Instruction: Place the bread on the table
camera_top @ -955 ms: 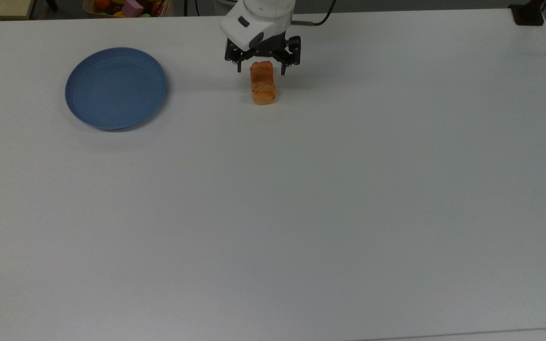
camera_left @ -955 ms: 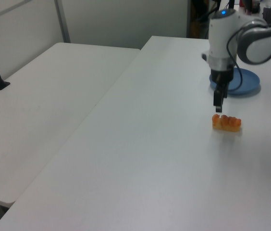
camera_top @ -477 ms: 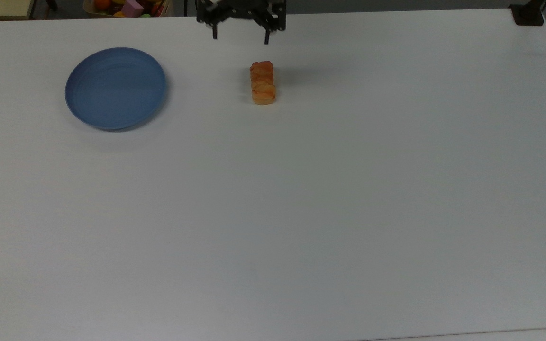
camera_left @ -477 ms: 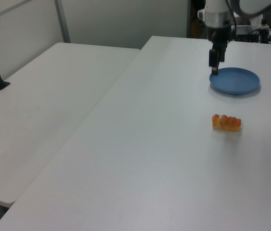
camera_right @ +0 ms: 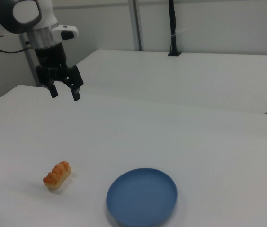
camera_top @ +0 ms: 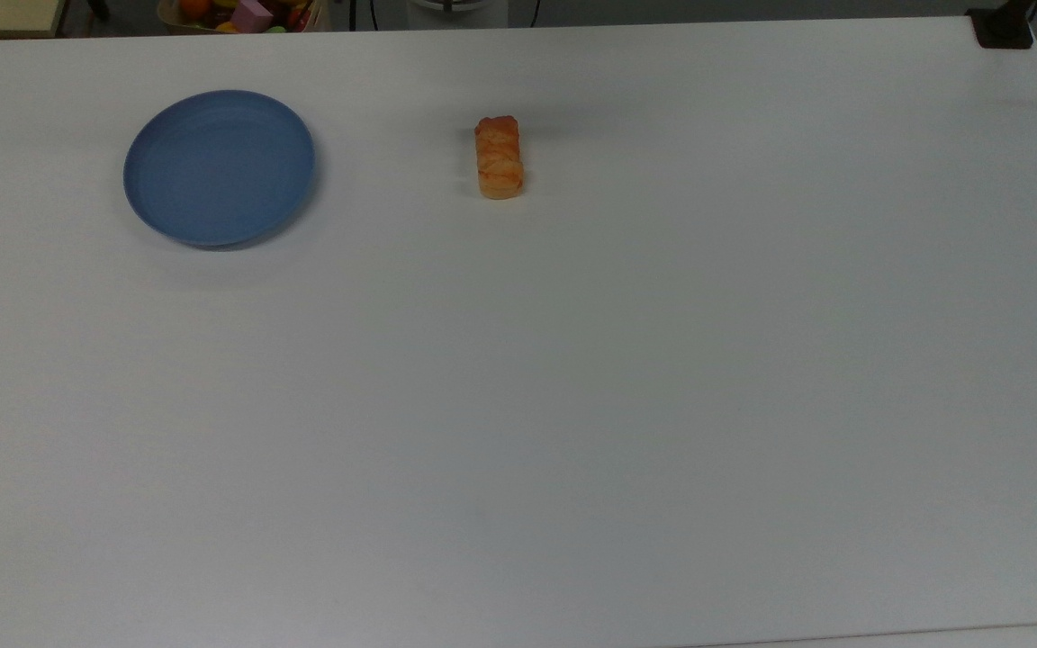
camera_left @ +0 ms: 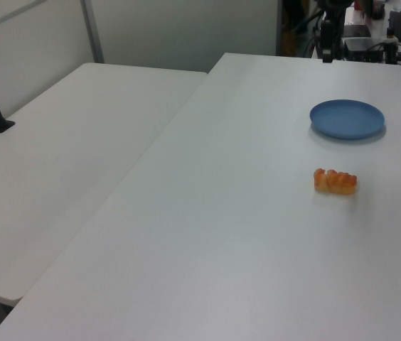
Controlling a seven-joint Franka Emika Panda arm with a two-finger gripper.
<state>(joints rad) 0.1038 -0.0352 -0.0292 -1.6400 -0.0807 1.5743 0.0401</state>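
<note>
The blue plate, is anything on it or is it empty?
Empty. The round blue plate shows only its bare blue inside in the top view; the small golden-orange bread bun lies apart from it on the white table.

A white table point(camera_top: 572, 405) is seen, and two things are laid directly on it. In the top view, the bread point(camera_top: 499, 157) is placed near 12 o'clock, and a blue plate point(camera_top: 220, 166) toward 10 o'clock, well apart.
</note>
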